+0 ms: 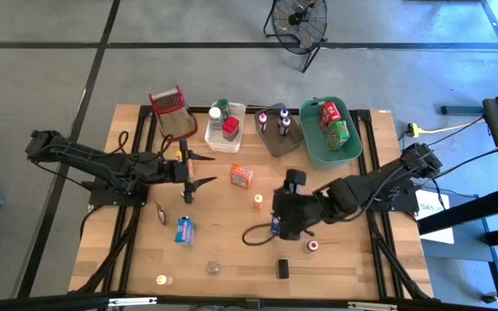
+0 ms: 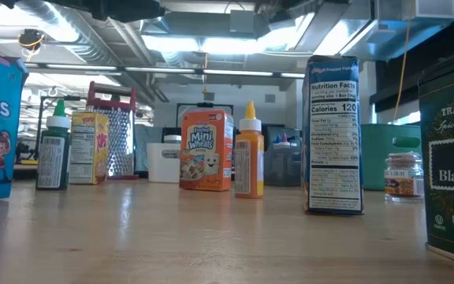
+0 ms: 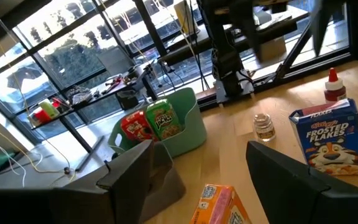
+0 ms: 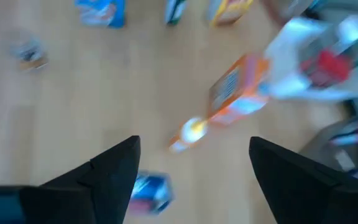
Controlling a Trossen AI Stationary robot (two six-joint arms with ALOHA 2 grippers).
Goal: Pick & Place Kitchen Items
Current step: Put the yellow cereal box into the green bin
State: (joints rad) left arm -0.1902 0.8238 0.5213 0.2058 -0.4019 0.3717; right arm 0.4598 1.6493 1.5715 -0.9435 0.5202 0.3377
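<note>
Kitchen items stand scattered on the wooden table: an orange cereal box (image 1: 241,176), an orange bottle (image 1: 258,200), a blue box (image 1: 185,230), a red-capped jar (image 1: 314,246), a black tin (image 1: 283,268) and small jars (image 1: 163,280). My left gripper (image 1: 207,170) is open above the table left of the orange box (image 3: 219,202), facing the green bin (image 3: 182,127). My right gripper (image 1: 277,216) is open and points down over the orange bottle (image 4: 188,134), with a second blue box (image 4: 151,190) below it.
Along the far edge stand a red-rimmed metal grater (image 1: 169,108), a white bin (image 1: 225,127), a grey bin (image 1: 275,130) and the green bin (image 1: 329,131), which holds a red and a green box. Bare wood lies at the near right corner.
</note>
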